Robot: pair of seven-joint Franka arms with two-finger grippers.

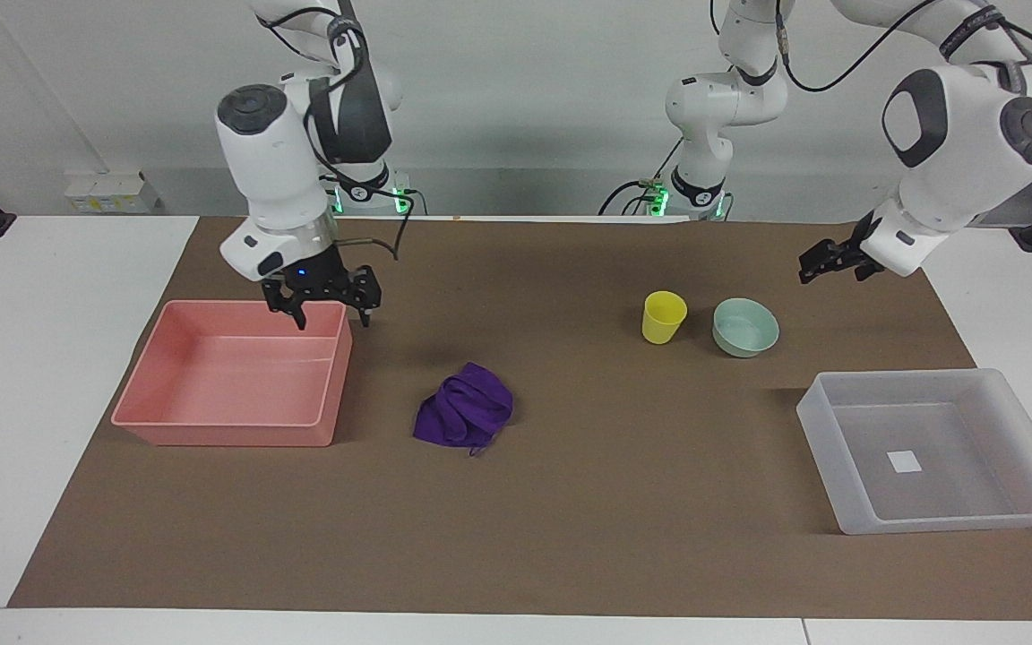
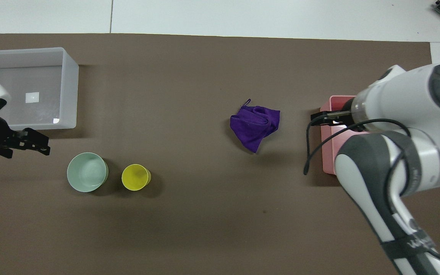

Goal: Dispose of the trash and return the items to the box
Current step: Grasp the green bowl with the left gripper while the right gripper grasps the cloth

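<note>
The right gripper point(image 1: 330, 306) hangs over the pink tray's point(image 1: 211, 421) edge nearest the table's middle, its fingers spread apart and holding nothing. In the overhead view the right arm hides most of that tray, and only the gripper's dark tip point(image 2: 325, 118) shows at the tray's edge. The left gripper point(image 1: 825, 262) is raised over the brown mat point(image 1: 570, 537) near the left arm's end of the table, above bare mat close to the bowl point(image 1: 746, 327); its fingers are apart.

The purple cloth point(image 1: 464, 417) lies crumpled on the mat near the middle of the worktop, beside the pink tray but apart from it, its thin loop cord at the edge away from the robots. The yellow cup point(image 1: 663, 316) stands upright just beside the mint-green bowl, the two close yet not touching, both toward the left arm's end. The translucent box point(image 1: 838, 448) sits at that same end, farther from the robots than cup and bowl, with a white square sticker point(image 1: 906, 461) on its base.

The mat covers most of a white table point(image 1: 32, 403). A plain pale wall point(image 1: 525, 90) rises at the robots' edge, where green lights point(image 1: 404, 193) glow at the arm bases.
</note>
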